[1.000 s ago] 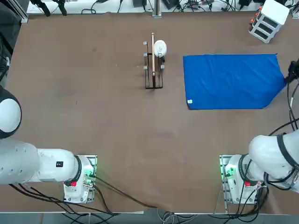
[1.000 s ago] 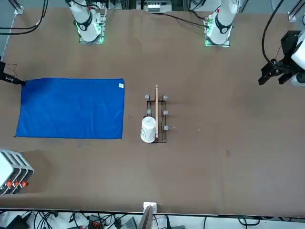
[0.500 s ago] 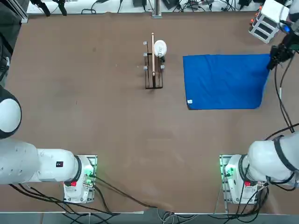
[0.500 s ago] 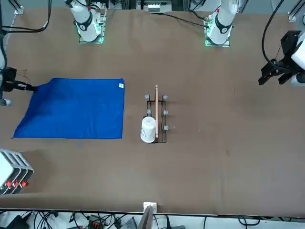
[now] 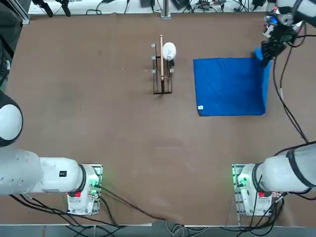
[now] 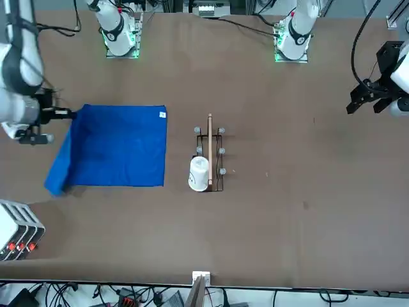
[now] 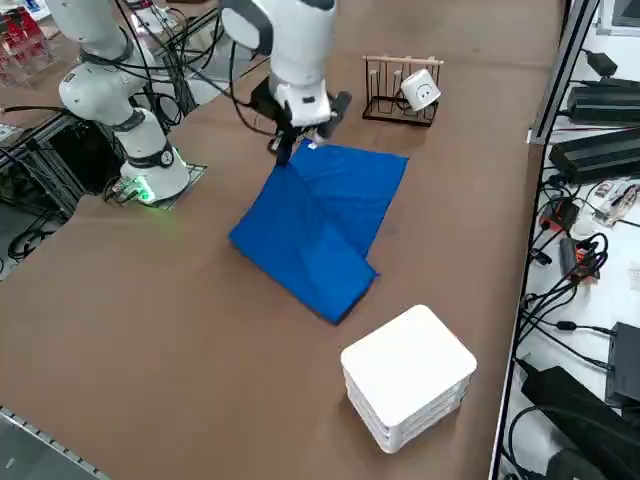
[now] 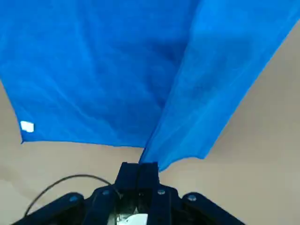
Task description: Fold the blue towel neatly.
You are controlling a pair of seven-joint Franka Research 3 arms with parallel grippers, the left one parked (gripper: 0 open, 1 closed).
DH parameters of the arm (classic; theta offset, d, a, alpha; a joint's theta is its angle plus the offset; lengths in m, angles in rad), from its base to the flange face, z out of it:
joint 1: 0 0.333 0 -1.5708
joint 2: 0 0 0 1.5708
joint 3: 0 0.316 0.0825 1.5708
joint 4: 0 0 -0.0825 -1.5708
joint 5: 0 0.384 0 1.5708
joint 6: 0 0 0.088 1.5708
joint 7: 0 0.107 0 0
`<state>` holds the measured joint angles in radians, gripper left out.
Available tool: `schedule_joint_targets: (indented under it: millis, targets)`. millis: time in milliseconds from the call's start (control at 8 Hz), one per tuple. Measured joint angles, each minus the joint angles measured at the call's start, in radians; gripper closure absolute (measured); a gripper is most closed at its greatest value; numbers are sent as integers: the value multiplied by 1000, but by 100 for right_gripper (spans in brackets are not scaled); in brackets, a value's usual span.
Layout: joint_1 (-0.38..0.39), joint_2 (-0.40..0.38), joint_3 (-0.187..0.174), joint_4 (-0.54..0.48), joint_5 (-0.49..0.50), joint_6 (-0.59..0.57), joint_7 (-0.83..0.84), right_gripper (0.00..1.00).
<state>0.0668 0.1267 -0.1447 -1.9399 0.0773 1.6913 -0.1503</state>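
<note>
"Where is the bright-blue rectangular cloth towel lying?"
"It's spreading right of centre in the top view's upper half, its white corner tag showing at its lower left."
"And the black two-finger right gripper?"
"It's hovering at the towel's upper right there, fingers pressing together, clamping the towel's edge and lifting that side."
"Anything nearby?"
"A dark wire rack with a wooden rod is standing upper centre, a white cylindrical mug resting on it."
</note>
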Motion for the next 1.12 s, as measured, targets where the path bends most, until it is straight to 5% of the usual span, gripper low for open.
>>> schedule_joint_targets:
  millis: [750,1125]
  targets:
    - [424,18,1,-55,7,101,226,98]
    - [571,51,0,-101,7,160,338,98]
